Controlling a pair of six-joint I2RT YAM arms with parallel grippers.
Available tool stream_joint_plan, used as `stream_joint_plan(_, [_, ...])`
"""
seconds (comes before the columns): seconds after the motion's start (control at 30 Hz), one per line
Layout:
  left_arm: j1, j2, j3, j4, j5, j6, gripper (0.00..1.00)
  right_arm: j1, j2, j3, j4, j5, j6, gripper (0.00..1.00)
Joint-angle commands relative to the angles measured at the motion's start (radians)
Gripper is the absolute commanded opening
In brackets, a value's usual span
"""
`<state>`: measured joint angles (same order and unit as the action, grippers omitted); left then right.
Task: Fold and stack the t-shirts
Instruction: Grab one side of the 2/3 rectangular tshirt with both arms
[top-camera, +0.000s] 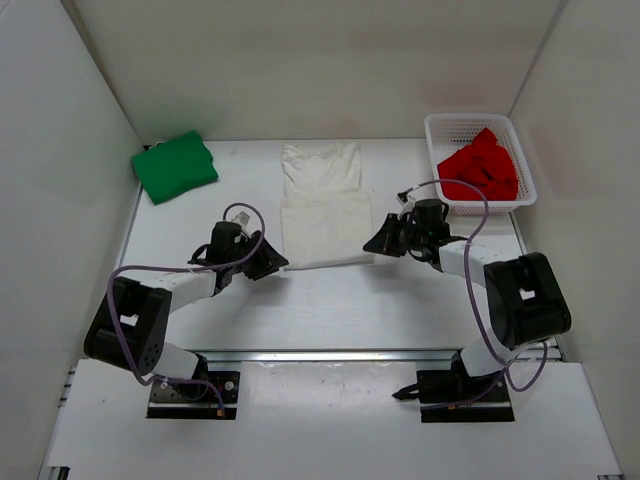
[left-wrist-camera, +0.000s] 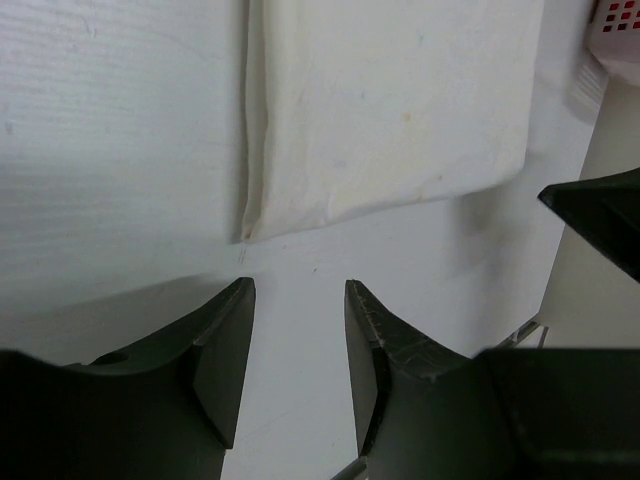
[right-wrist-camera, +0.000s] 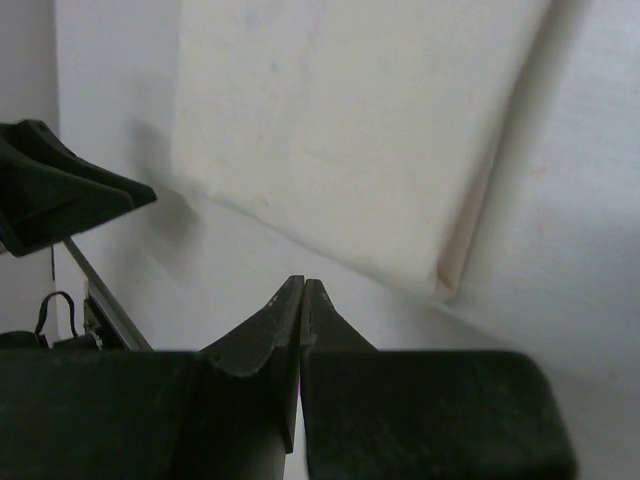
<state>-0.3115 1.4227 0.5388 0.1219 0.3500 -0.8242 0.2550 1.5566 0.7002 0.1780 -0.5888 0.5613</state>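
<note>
With our left claw spread and right claw pressed together, both empty, we should pinch the folded white cloth t-shirt at both near corners evenly.

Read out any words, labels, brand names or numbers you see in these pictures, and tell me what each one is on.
No text can be read in any view.
The green t-shirt, white t-shirt, red t-shirt and basket all look plain, with no print, tag or label showing.
</note>
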Motion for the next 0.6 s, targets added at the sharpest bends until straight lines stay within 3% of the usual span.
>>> stream_joint_plan(0.0, [0.002, 0.018, 0.049, 0.021, -0.016, -0.001, 0.52, -0.008, 0.052, 0.096, 0.067, -0.006, 0.008, 0.0])
stream_joint_plan(0.13, [0.011, 0.077, 0.055, 0.044, -0.01, -0.007, 0.52, -0.011, 0.189, 0.105, 0.098, -0.011, 0.031, 0.0])
stream_joint_plan(0.43, [0.0, 0.153, 0.058, 0.071, -0.006, -0.029, 0.53, -0.026, 0.218, -0.001, 0.164, -0.008, 0.055, 0.0])
stream_joint_plan(0.5, [0.002, 0.159, 0.07, 0.068, -0.014, -0.026, 0.54, -0.033, 0.198, 0.01, 0.164, -0.012, 0.046, 0.03])
stream_joint_plan(0.57, [-0.003, 0.166, 0.078, 0.058, -0.026, -0.023, 0.55, -0.034, 0.157, 0.002, 0.153, -0.011, 0.048, 0.14])
